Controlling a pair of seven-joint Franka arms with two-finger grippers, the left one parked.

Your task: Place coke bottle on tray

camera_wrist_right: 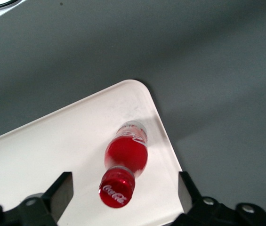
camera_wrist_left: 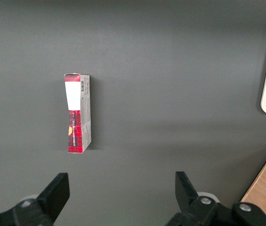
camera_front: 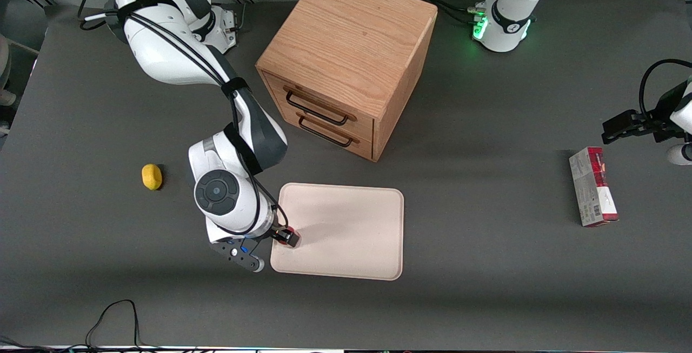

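The coke bottle (camera_front: 291, 237), small and red with a red cap, stands upright on the pale cream-pink tray (camera_front: 346, 228). It is at the tray's corner nearest the front camera, toward the working arm's end. In the right wrist view the coke bottle (camera_wrist_right: 126, 153) rests just inside the rim of the tray (camera_wrist_right: 52, 146). My gripper (camera_wrist_right: 123, 193) hovers above the cap, open, with a wide gap between each finger and the bottle. From the front, the gripper (camera_front: 285, 235) is mostly hidden under the wrist.
A wooden cabinet (camera_front: 346, 55) with two drawers stands farther from the front camera than the tray. A yellow lemon-like object (camera_front: 152, 177) lies toward the working arm's end. A red-and-grey carton (camera_front: 593, 186) lies toward the parked arm's end. A black cable (camera_front: 116, 315) loops near the front edge.
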